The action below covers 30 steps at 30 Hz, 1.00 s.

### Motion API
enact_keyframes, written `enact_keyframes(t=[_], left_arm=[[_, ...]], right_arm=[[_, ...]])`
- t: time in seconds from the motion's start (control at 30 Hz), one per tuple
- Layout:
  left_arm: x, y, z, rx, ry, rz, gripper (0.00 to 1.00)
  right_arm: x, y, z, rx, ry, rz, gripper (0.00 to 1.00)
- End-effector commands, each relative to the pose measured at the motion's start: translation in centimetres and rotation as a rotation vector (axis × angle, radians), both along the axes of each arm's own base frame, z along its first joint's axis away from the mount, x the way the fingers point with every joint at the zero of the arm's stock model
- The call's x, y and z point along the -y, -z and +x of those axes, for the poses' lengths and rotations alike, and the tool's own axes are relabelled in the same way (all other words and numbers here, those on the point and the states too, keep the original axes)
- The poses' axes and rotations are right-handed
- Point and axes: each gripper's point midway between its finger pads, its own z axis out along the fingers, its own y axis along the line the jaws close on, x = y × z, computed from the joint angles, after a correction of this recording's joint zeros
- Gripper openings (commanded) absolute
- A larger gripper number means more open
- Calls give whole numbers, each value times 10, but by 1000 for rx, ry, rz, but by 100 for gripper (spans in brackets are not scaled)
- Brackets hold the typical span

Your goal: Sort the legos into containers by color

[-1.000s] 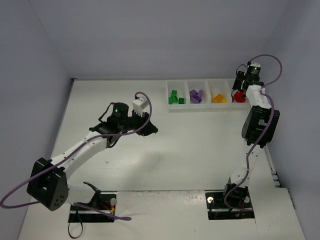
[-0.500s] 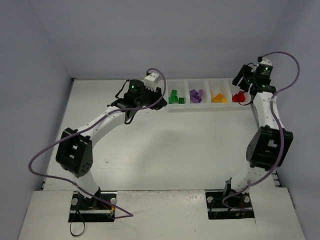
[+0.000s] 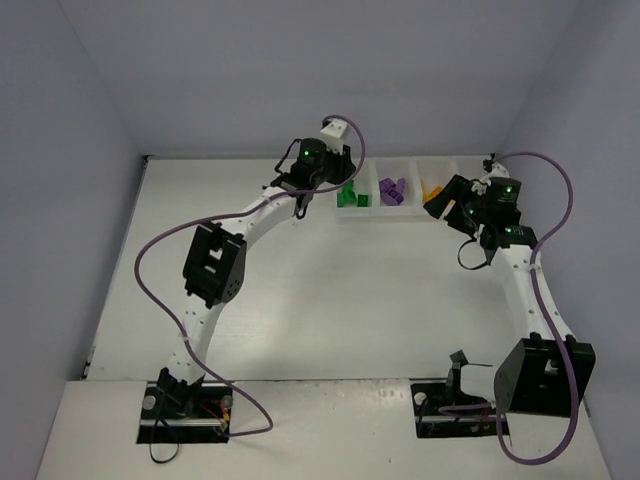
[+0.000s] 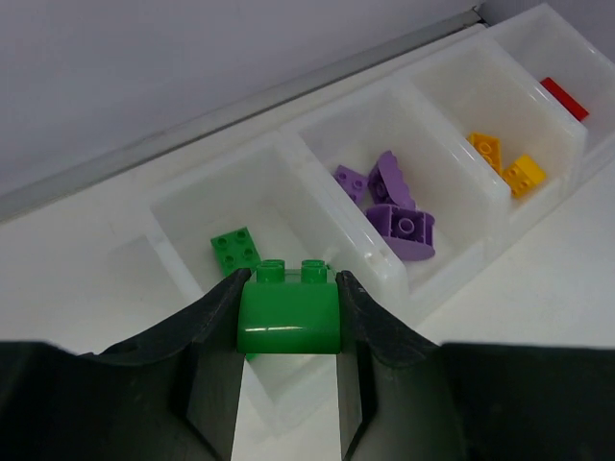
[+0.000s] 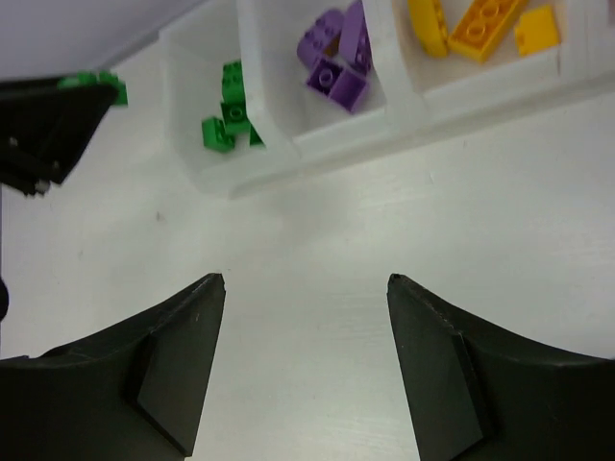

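No text, label, brand, number or sign can be read in any view. The green brick (image 4: 288, 323), clamped between the fingers of the left end effector (image 4: 289, 300), has a plain glossy face, and any marks on its studs are too small to read. The white tray (image 4: 434, 284) just ahead of it shows no legible marking.
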Motion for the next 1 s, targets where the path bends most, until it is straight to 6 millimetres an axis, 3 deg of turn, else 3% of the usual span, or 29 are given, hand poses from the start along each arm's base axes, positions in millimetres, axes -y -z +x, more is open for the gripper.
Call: enact_keyframes(t=[0.0, 0.07, 0.17, 0.2, 0.3, 0.4, 0.47, 0.5, 0.53, 0.57, 0.6, 0.73, 0.77, 0.8, 0.83, 0.87, 0.9, 0.93, 0.97], left_arm=[[18, -67, 16, 186, -32, -75, 9], [25, -59, 24, 188, -38, -76, 16], [29, -49, 30, 176, -54, -69, 34], [29, -49, 31, 174, -58, -66, 45], [23, -55, 31, 173, -80, -48, 58], [14, -78, 26, 199, -106, -48, 67], [6, -106, 18, 225, -119, -69, 72], [3, -107, 14, 219, -119, -64, 73], [-4, -133, 4, 245, -121, -85, 73], [-9, -137, -2, 233, -128, -83, 74], [-19, -156, -16, 239, -137, -96, 74], [-63, -177, -58, 198, -216, -65, 76], [-78, -166, -67, 156, -250, -18, 77], [-96, -190, -88, 183, -262, -31, 77], [-108, -165, -100, 129, -273, 31, 77], [-119, -162, -111, 116, -290, 50, 77], [-138, -182, -131, 145, -319, 29, 78], [-149, -154, -144, 87, -326, 76, 80], [-158, -148, -154, 74, -336, 84, 81]], right_arm=[[-16, -12, -12, 58, -70, 42, 65], [-17, -11, -20, 66, -78, 35, 66], [-19, -9, -25, 71, -97, 16, 67], [-20, -10, -26, 75, -107, 10, 67], [-21, -10, -26, 81, -120, -2, 68], [-20, -14, -26, 94, -122, -14, 72], [-19, -17, -26, 106, -124, -27, 77], [-19, -20, -25, 113, -123, -30, 79], [-18, -22, -25, 120, -123, -35, 81], [-18, -24, -25, 124, -120, -37, 86], [-17, -30, -25, 139, -116, -41, 87], [-15, -44, -28, 183, -117, -68, 95], [-15, -47, -29, 195, -119, -83, 95], [-14, -54, -32, 214, -115, -93, 96], [-12, -57, -33, 222, -111, -103, 98], [-9, -59, -35, 233, -104, -128, 99], [-7, -65, -38, 250, -96, -142, 99], [-6, -65, -41, 248, -94, -151, 100], [-4, -69, -45, 262, -87, -174, 100]])
